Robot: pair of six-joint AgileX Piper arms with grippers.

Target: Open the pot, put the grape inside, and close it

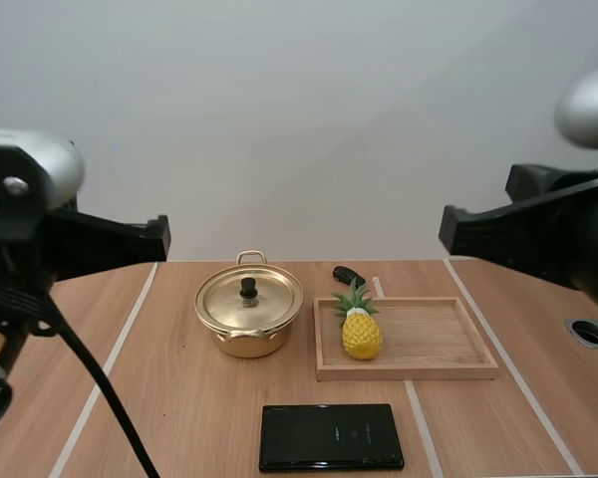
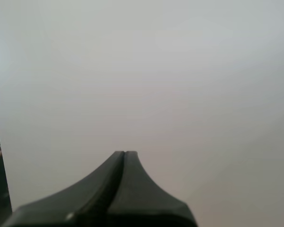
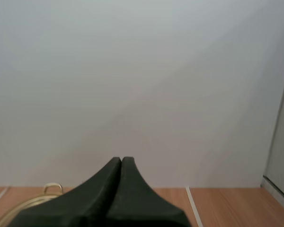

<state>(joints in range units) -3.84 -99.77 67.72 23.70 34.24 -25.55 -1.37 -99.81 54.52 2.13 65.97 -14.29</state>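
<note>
A golden pot [image 1: 248,321] stands on the wooden table with its lid [image 1: 249,299] on, a black knob at the lid's centre. To its right a wooden tray [image 1: 429,339] holds a yellow toy pineapple [image 1: 361,332] with green leaves. My left gripper [image 2: 124,152] is shut on nothing, its fingers forming one dark wedge before a plain wall. My right gripper [image 3: 121,158] is likewise shut, and the pot's rim and handle [image 3: 52,187] peek out beside it. Both arms hang high above the table's sides, my left arm [image 1: 80,244] and my right arm [image 1: 518,224], well apart from the pot.
A flat black pack [image 1: 331,436] lies near the table's front edge, below the tray. A small black object [image 1: 348,275] lies just behind the tray. A round hole [image 1: 590,332] sits in the table at the far right.
</note>
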